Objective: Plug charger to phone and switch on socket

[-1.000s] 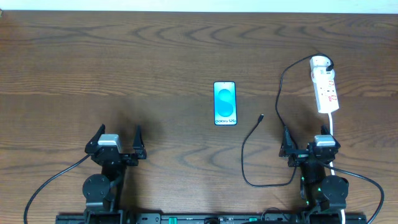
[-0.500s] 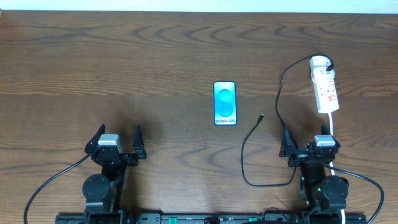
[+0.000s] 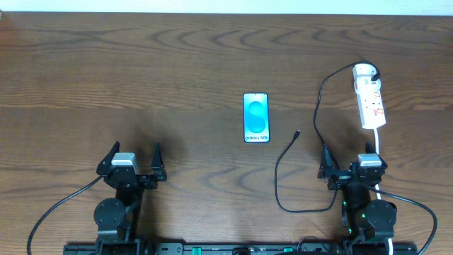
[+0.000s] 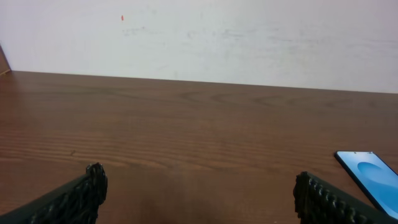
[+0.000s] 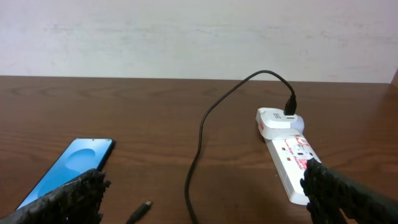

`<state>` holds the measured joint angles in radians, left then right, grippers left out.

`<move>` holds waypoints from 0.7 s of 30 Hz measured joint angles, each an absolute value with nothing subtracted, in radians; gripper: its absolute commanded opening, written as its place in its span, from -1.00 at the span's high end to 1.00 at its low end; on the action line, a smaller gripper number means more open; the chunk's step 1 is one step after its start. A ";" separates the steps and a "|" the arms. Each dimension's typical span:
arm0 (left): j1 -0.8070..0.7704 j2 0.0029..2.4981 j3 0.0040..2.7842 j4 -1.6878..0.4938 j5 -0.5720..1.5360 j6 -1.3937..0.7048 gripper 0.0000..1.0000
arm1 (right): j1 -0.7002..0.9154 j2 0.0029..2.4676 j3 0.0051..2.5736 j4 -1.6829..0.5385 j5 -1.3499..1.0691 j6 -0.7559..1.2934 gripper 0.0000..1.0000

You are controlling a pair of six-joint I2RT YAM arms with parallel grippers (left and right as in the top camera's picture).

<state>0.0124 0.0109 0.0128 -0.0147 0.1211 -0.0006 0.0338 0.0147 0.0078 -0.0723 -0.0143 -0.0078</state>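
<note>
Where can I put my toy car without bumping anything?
Bare table stretches left of the phone, beyond the left hand, and along the far edge. It's crowded on the right, where the charger loops between phone, socket and right hand.

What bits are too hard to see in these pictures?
- The socket switches: too small in the overhead view to tell on from off; in the right wrist view one of the right fingers covers its near end.
- The phone port: too small overhead; the left wrist view cuts the phone off at the frame edge.
- The charger: its cable runs off the bottom edge of the right wrist view.
</note>
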 measured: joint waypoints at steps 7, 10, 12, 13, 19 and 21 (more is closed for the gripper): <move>0.012 0.011 0.013 -0.015 0.121 -0.001 -0.96 | 0.034 0.015 0.008 -0.072 -0.015 -0.008 -0.98; 0.012 0.011 0.013 -0.015 0.121 -0.001 -0.96 | 0.034 0.015 0.008 -0.072 -0.014 -0.008 -0.98; 0.012 0.011 0.013 -0.015 0.121 -0.001 -0.95 | 0.034 0.015 0.008 -0.072 -0.015 -0.008 -0.99; 0.012 0.011 0.013 -0.015 0.121 -0.001 -0.96 | 0.034 0.015 0.008 -0.072 -0.015 -0.008 -0.98; 0.012 0.011 0.013 -0.007 0.165 -0.058 -0.96 | 0.034 0.015 0.008 -0.072 -0.014 -0.008 -0.98; 0.012 0.011 0.014 -0.003 0.196 -0.088 -0.96 | 0.034 0.015 0.008 -0.072 -0.014 -0.008 -0.99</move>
<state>0.0124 0.0109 0.0135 -0.0032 0.1959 -0.0875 0.0338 0.0147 0.0078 -0.0723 -0.0143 -0.0078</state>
